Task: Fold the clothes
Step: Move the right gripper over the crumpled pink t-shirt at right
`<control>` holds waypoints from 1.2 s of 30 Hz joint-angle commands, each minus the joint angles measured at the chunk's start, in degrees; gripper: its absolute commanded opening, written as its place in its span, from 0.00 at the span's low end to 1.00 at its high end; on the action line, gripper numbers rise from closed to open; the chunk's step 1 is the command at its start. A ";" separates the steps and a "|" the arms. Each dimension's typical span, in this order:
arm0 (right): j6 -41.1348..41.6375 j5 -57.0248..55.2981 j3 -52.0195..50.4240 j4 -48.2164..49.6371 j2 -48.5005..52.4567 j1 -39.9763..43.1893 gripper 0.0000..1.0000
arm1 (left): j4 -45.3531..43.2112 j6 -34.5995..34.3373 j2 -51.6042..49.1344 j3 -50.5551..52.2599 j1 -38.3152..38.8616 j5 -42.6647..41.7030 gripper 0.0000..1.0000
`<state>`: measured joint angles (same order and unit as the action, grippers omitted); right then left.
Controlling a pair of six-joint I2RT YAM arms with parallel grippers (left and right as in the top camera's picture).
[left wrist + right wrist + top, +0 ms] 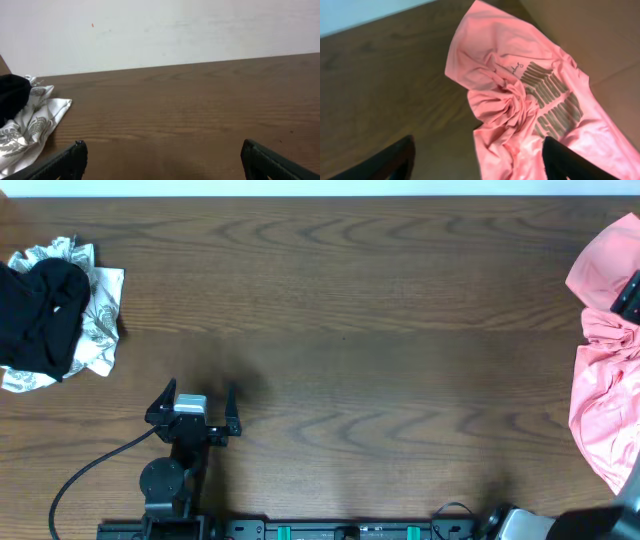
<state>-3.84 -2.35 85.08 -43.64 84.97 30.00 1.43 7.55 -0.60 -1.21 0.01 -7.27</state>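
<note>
Pink T-shirt (520,95) bunched before right gripper (477,162).
Its fingers (395,160) stand spread, T-shirt just beyond them; left gripper (162,160) likewise spread.

A dark wooden table (380,330) is seen across the whole overhead frame. At its upper left, a crumpled black cloth (40,315) is laid on a white cloth (100,320) printed with grey leaf patterns, whose edges are left showing. A pale wall (175,30) is seen beyond the table's far edge.
</note>
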 commanded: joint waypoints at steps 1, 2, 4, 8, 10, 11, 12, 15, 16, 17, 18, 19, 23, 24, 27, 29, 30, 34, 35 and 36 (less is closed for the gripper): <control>-8.35 0.26 8.28 -3.61 5.68 0.37 0.88 | 1.95 0.35 0.37 0.98 -0.33 -0.61 0.98; -9.60 0.85 10.69 -5.62 7.63 0.37 0.90 | 1.95 0.35 0.37 0.98 -0.33 -0.61 0.98; -11.43 1.57 17.31 -11.10 13.11 0.37 0.90 | 1.95 0.35 0.37 0.98 -0.33 -0.61 0.98; -14.40 1.84 26.97 -16.02 22.71 0.35 0.91 | 1.95 0.35 0.37 0.98 -0.33 -0.61 0.98; -16.28 1.77 29.20 -15.47 26.03 0.35 0.92 | 1.95 0.35 0.37 0.98 -0.33 -0.61 0.98; -17.35 1.77 29.62 -14.40 27.39 0.35 0.92 | 1.95 0.35 0.37 0.98 -0.33 -0.61 0.98; -18.34 1.79 29.62 -13.18 28.28 0.35 0.92 | 1.95 0.35 0.37 0.98 -0.33 -0.61 0.98; -22.08 1.79 29.62 -10.25 30.93 0.35 0.93 | 1.95 0.35 0.37 0.98 -0.33 -0.63 0.98; -23.23 1.79 29.62 -9.60 31.80 0.35 0.94 | 1.95 0.35 0.37 0.98 -0.33 -0.61 0.98; -24.63 1.81 29.62 -8.83 32.83 0.35 0.94 | 1.95 0.35 0.37 0.98 -0.33 -0.61 0.98; -25.29 1.81 29.62 -8.02 33.75 0.35 0.94 | 1.95 0.35 0.37 0.98 -0.33 -0.63 0.98; -25.46 2.03 29.62 -6.97 34.69 0.35 0.94 | 1.95 0.35 0.37 0.98 -0.33 -0.61 0.98; -25.68 5.16 29.62 -2.71 38.66 0.35 0.95 | 1.95 0.35 0.37 0.98 -0.33 -0.61 0.98; -26.23 5.51 29.62 -1.92 39.67 0.35 0.95 | 1.95 0.35 0.37 0.98 -0.33 -0.61 0.98; -28.74 5.66 29.62 -0.35 42.95 0.35 0.96 | 1.95 0.35 0.37 0.98 -0.33 -0.61 0.98; -31.26 5.68 29.62 0.17 45.46 0.35 0.97 | 1.95 0.35 0.37 0.98 -0.33 -0.61 0.98; -32.22 5.86 29.62 0.28 46.58 0.35 0.97 | 1.95 0.35 0.37 0.98 -0.33 -0.61 0.98; -34.27 8.63 29.62 1.25 50.49 0.35 0.98 | 1.95 0.37 0.37 0.98 -0.33 -0.63 0.98; -34.64 9.16 29.62 1.53 51.28 0.35 0.98 | 1.95 0.35 0.37 0.98 -0.33 -0.61 0.98; -34.67 9.25 29.62 2.10 52.11 0.35 0.99 | 1.95 0.35 0.37 0.98 -0.33 -0.61 0.98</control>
<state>-35.53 4.32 113.69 -42.28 135.46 30.00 1.43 7.53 -0.60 -1.21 0.01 -7.25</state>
